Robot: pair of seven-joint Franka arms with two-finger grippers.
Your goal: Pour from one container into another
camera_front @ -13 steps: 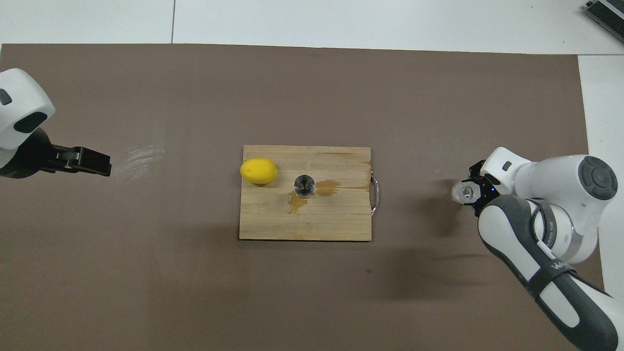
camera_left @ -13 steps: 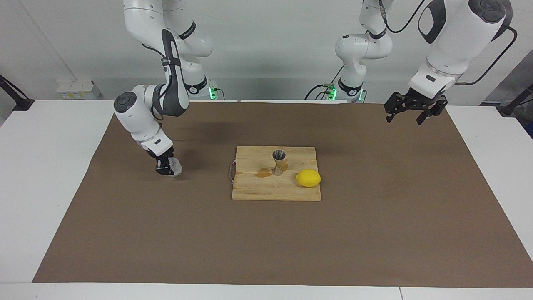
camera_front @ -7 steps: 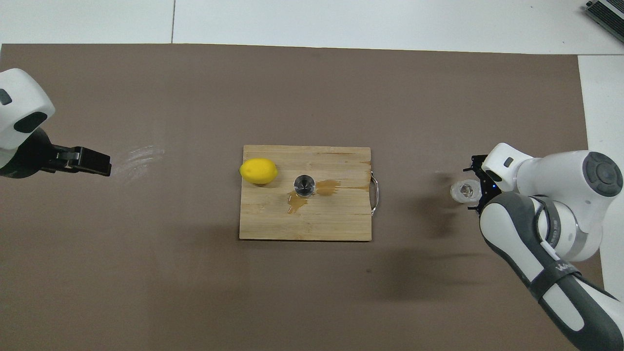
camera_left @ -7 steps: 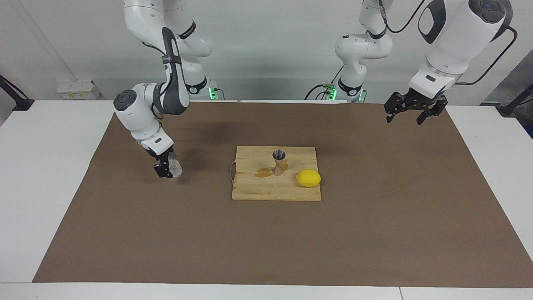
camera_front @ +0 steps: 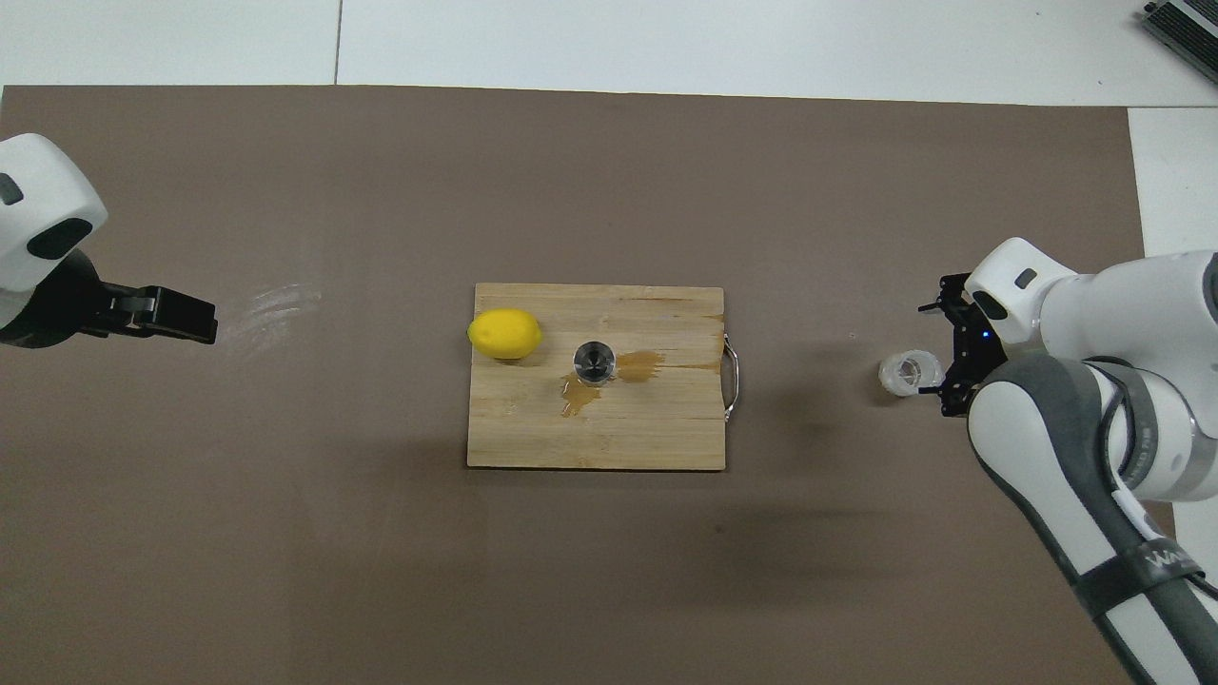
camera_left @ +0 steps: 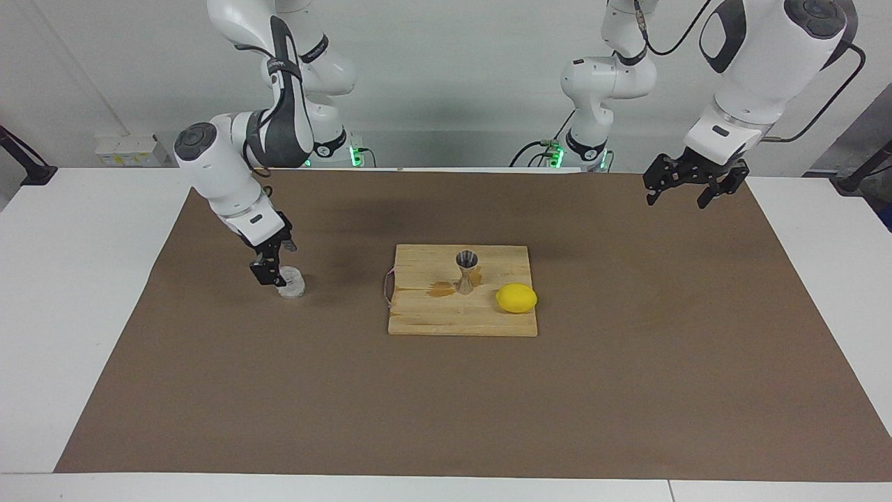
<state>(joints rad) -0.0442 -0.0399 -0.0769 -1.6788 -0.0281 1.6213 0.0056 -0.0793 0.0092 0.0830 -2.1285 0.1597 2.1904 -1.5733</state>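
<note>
Right gripper [camera_left: 274,273] spread wide, let go of glass cup [camera_left: 291,284], hovering just beside it. Left gripper [camera_left: 686,192] open, empty, waiting.

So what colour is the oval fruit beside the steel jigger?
Bright yellow lemon; clearest in facing view.

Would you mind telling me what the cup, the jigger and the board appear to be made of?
Cup: likely clear glass, see-through with a crinkled surface.
Jigger: probably polished steel, silvery and reflective.
Board: wood, pale matte planks with visible grain, stained by a brownish spill.
</note>
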